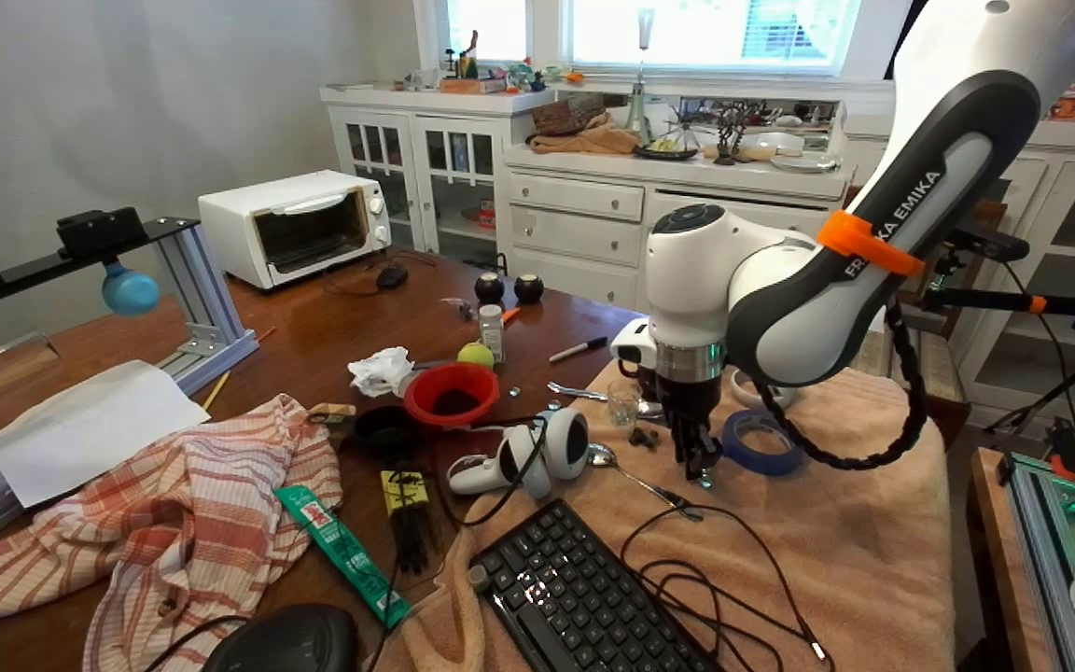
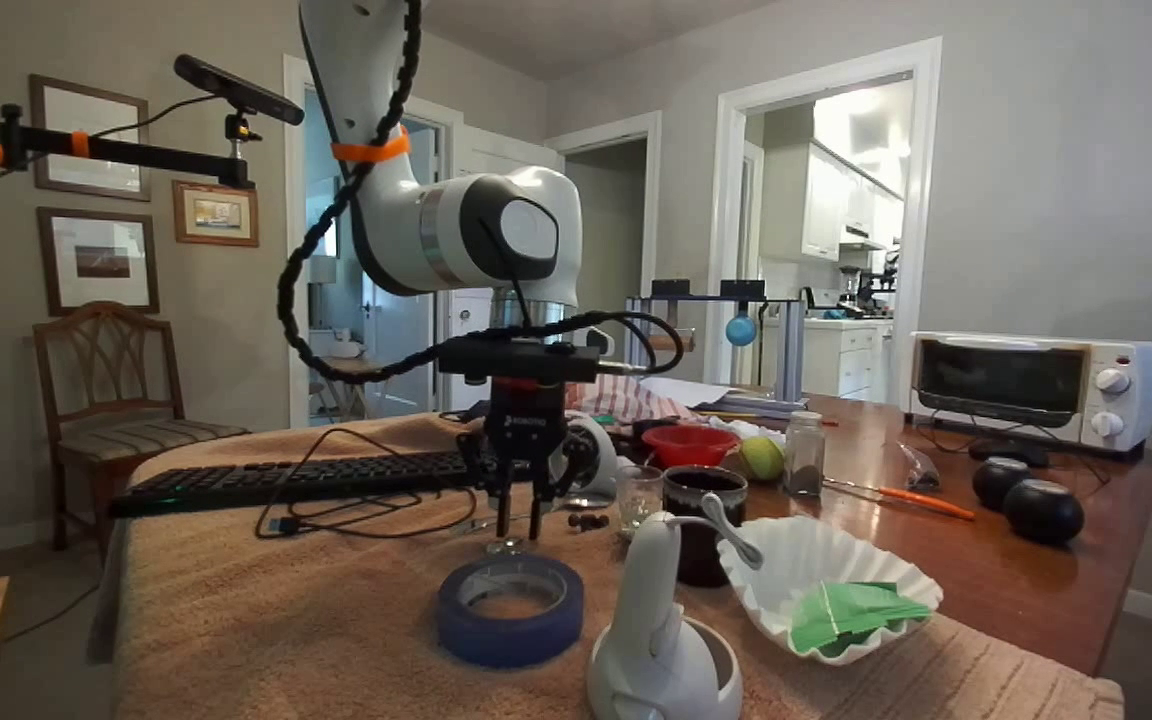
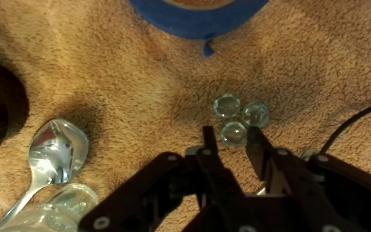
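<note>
White toaster oven [image 1: 309, 229], black keyboard [image 1: 589, 597], red bowl [image 2: 681, 455] near tennis ball [image 2: 762, 459]

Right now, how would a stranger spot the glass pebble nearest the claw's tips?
On the tan towel, find the blue tape roll, with the black gripper near it. Under that lies the clear glass pebble: of three alike, only this one shows between the fingertips in the wrist view.

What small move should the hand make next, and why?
I'd probably lower the hand slightly, jaws apart, around the nearest clear gem before closing. In the wrist view, that gem shows between the parted fingertips, which don't look closed on it. Two other gems lie close by, so going gently may avoid disturbing them. The exact height is hard to tell.
</note>
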You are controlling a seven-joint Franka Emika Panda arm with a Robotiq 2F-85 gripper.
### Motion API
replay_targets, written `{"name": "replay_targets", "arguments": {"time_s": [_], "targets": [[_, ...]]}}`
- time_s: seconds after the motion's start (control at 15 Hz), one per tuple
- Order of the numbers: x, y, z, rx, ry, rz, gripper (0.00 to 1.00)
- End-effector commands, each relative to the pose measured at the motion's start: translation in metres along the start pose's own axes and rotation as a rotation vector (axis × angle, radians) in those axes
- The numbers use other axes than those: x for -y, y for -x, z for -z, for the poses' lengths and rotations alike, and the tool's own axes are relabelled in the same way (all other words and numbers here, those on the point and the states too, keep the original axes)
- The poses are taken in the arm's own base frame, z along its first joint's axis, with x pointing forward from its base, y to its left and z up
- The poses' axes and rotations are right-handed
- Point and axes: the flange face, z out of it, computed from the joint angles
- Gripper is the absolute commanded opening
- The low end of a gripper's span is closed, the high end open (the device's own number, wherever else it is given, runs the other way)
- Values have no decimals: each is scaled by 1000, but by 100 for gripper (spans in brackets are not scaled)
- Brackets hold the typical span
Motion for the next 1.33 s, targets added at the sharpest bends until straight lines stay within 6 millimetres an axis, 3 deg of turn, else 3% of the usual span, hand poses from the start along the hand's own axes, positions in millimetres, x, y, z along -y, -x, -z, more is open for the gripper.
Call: {"name": "replay_targets", "arguments": {"time_s": [0.0, 0.4, 0.67, 0.87, 0.93, 1.27], "targets": [[-2, -1, -6, 1, 14, -9, 29], [0, -2, -10, 14, 21, -1, 33], [1, -2, -11, 16, 24, 5, 25], [2, -3, -11, 16, 25, 8, 13], [3, -3, -11, 17, 26, 10, 5], [5, -3, -7, 12, 29, 17, 3]]}}
